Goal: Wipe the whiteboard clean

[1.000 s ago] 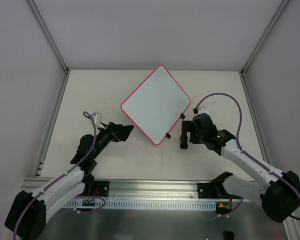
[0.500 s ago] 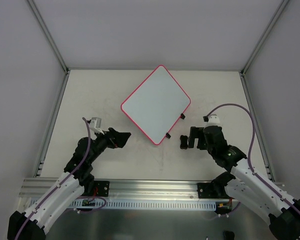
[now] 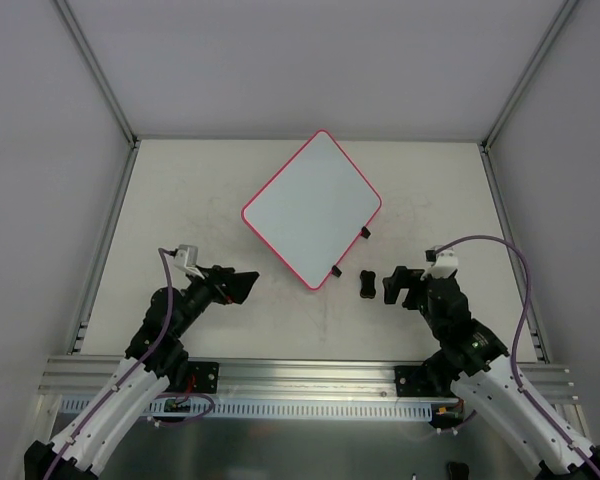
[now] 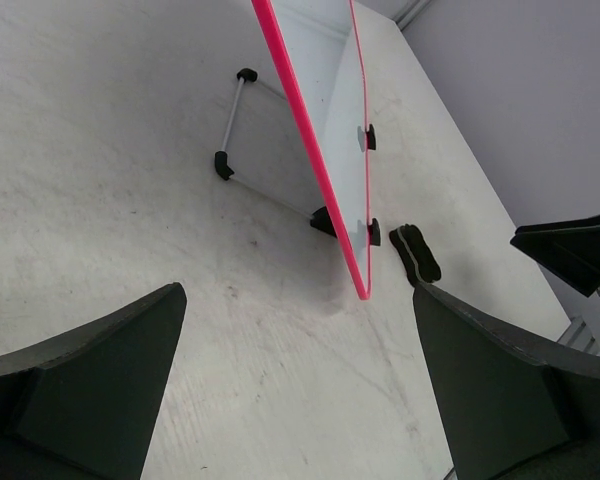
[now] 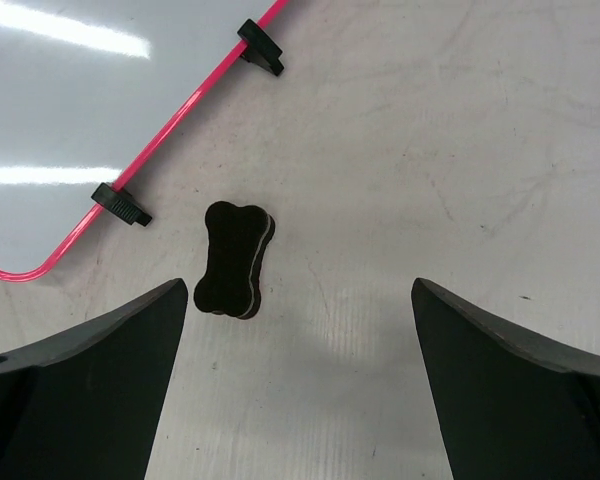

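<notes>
Top external view puts the whiteboard mid-counter, turned like a diamond with one rounded corner aimed at the arm bases. It looks close to square from above. If it has a long axis, I judge it runs along the tabbed edge, from that near corner out toward the far right, but the slope makes this hard to call. The two black tabs sit on the edge facing my right arm.

From the left wrist I see the board is not flat: a wire leg props it from beneath. The rim on the left arm's side is raised and the tabbed edge is down at the counter.

I read it as light, stiff and slick-faced, so a hard wipe could skate it along or fold the leg. I would brace it at the red rim near the raised edge, never on the face. I can make out no writing on it.

The eraser lies flat just beside the near corner, on the tabbed side and clear of the rim.

My right tool sits just past the eraser from the board, fingers spread and empty. My left tool is off the opposite side of that corner, apart from the rim, likewise spread and holding nothing.
</notes>
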